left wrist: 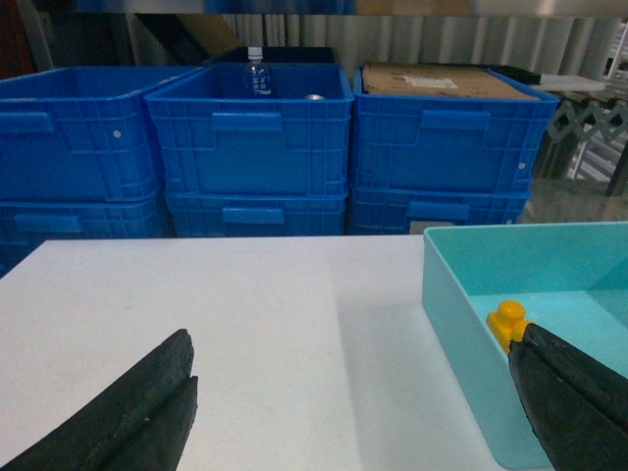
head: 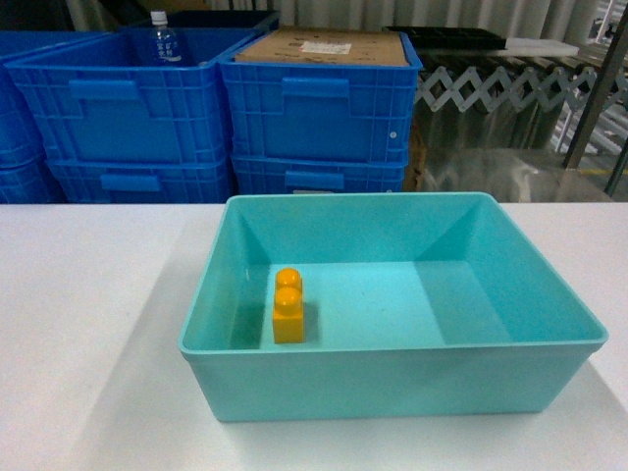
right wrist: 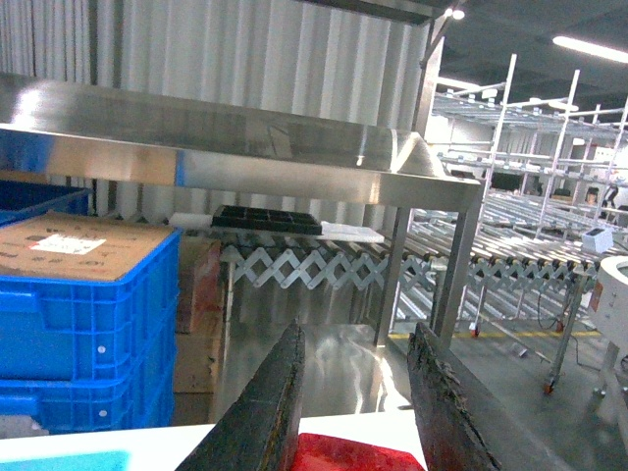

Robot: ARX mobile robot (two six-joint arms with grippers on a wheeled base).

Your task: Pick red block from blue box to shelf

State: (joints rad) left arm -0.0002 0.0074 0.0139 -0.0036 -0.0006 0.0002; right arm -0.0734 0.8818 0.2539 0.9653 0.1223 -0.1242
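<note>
The red block (right wrist: 345, 457) shows only in the right wrist view, at the bottom edge, between the two fingers of my right gripper (right wrist: 358, 332), which is shut on it. The steel shelf (right wrist: 245, 147) rises ahead of that gripper, across the upper part of the view. The blue box (head: 392, 388) sits mid-table in the head view with only a yellow two-stud brick (head: 287, 305) inside. My left gripper (left wrist: 353, 373) hangs open over the white table, left of the blue box's (left wrist: 456, 324) wall. Neither gripper appears in the head view.
Dark blue ribbed crates (head: 314, 108) are stacked behind the table, one holding a water bottle (head: 164, 39), one covered with cardboard (head: 324, 46). A roller conveyor (right wrist: 510, 260) and metal racks stand to the right beyond the shelf.
</note>
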